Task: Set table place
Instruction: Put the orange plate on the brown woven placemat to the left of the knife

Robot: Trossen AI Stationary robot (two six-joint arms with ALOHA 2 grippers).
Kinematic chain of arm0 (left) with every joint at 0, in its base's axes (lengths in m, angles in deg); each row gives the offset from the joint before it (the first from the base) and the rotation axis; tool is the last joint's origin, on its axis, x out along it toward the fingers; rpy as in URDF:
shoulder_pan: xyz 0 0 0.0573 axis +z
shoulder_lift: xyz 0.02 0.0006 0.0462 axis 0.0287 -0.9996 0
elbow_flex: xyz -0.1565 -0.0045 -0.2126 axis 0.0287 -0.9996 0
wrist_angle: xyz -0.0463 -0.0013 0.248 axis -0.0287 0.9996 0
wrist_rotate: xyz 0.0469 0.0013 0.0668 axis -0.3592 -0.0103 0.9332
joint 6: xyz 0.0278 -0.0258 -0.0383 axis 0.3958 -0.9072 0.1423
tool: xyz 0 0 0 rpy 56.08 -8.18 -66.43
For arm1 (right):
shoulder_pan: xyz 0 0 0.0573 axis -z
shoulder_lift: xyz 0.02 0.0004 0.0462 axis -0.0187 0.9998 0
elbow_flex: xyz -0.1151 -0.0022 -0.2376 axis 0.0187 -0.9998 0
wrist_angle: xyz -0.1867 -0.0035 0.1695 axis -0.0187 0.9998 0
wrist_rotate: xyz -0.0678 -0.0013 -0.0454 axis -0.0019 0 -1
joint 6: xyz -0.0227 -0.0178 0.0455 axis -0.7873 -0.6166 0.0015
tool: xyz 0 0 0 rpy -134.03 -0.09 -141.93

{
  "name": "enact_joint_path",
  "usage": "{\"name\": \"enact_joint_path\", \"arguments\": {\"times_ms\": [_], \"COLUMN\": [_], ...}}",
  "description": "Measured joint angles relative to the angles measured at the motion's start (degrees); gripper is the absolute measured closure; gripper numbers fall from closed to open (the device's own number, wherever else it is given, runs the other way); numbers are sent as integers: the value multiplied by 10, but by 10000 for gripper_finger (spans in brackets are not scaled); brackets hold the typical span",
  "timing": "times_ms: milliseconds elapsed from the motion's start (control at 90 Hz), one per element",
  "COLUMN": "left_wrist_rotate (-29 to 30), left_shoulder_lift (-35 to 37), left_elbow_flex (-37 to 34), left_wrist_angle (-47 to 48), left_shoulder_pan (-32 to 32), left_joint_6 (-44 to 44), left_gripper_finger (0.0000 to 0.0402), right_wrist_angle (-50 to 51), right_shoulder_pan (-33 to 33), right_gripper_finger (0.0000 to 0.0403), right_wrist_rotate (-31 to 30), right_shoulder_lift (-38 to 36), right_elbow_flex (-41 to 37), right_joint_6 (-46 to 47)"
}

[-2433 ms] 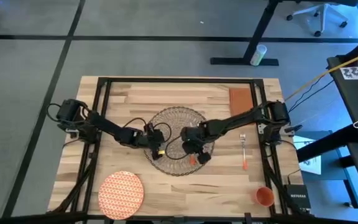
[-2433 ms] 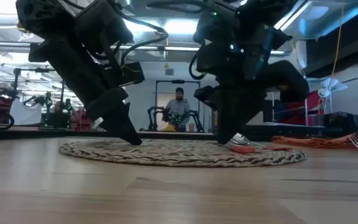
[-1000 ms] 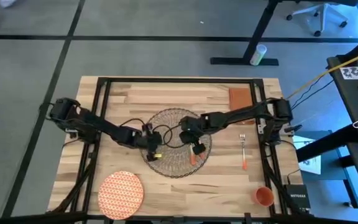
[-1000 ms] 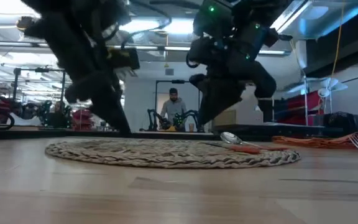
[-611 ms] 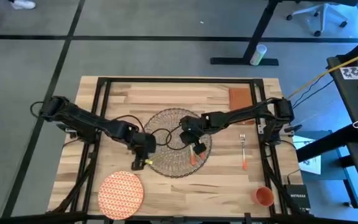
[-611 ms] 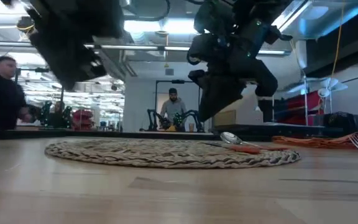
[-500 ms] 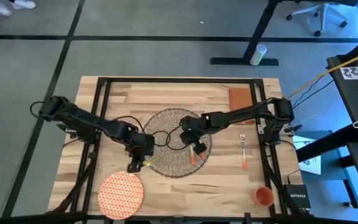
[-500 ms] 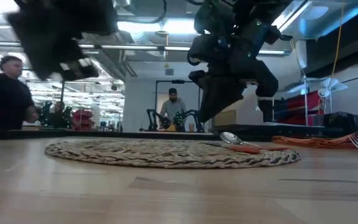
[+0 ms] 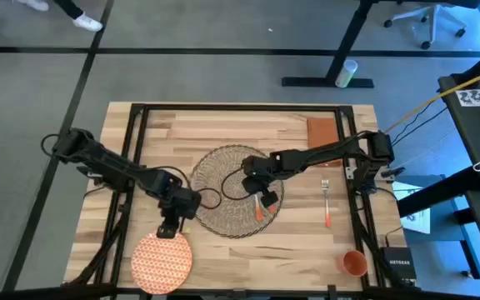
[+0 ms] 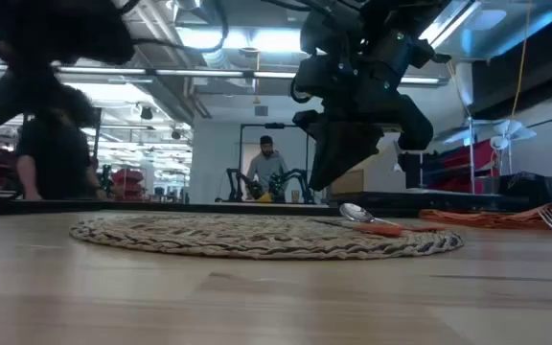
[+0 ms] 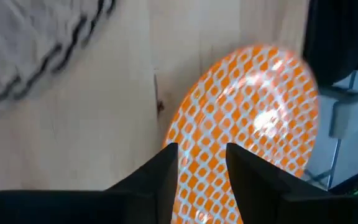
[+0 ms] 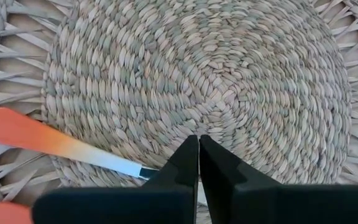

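Left gripper [image 9: 167, 227] fingers slightly apart, holding nothing; plate [image 9: 162, 259] directly below and just ahead, rim under the fingertips. Right gripper [image 9: 261, 193] pinched closed, empty, over the placemat [image 9: 215, 171]; left arm nearer.

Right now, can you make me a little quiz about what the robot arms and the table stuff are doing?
1. True or false: the orange patterned plate sits on the woven placemat.
2. Which gripper hangs over the plate's edge? A) left gripper B) right gripper
3. Fill the gap: the fork lies on the bare table between the placemat and the table's ____ edge.

Key
1. False: the plate lies on the table near the front left corner, apart from the placemat.
2. A: the left wrist view shows its open fingers over the plate; the right gripper is shut over the placemat.
3. Right.
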Motion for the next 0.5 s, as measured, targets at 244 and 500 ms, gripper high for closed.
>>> {"name": "enact_joint_path", "arguments": {"times_ms": [244,500], "left_wrist_rotate": [0,-8], "left_shoulder_lift": [0,0], "left_elbow_flex": [-61,-95], "left_wrist_angle": [-44,-111], "left_shoulder_pan": [-3,-3], "left_joint_6": [-19,-39], "left_gripper_finger": [258,245], "right_wrist_angle": [0,0], "right_shoulder_pan": [0,0], "right_gripper_finger": [403,403], "right_wrist_rotate": [0,0], "right_shoulder_lift": [0,0], "right_elbow_flex": [0,0], "right_joint_6": [0,0]}}
